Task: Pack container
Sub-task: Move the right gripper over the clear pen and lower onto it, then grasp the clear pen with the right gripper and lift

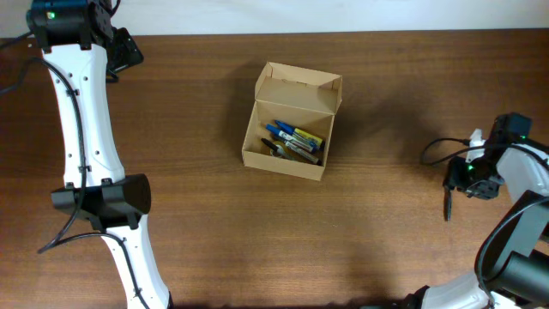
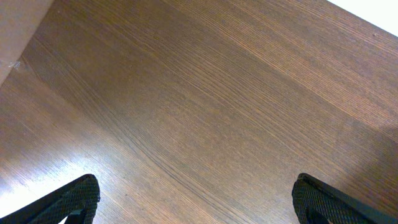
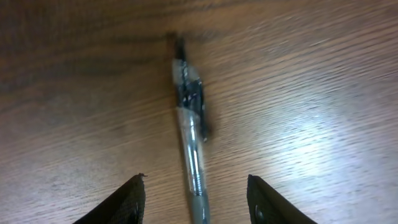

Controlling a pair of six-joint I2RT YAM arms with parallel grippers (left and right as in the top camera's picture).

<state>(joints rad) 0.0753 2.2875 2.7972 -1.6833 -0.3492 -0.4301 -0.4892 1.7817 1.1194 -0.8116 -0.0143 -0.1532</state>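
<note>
- At the middle of the dark wooden table (image 1: 257, 240) sits the small tan cardboard box (image 1: 283, 162), flap lid up, with blue and yellow markers (image 1: 296, 142) already inside.
- The cardboard box looks light and easily dented, so it is better left alone than squeezed.
- Well apart, to the right, lies a slim clear-and-black plastic pen (image 3: 189, 134). It is probably light, stiff and prone to roll, so take it mid-barrel.
- The right gripper (image 3: 196, 179) has its jaws part-spread either side of the pen, not closed on it.
- The left gripper (image 2: 196, 183) gapes wide over bare wood, far off.
- Nothing appears to block the path to the box.
</note>
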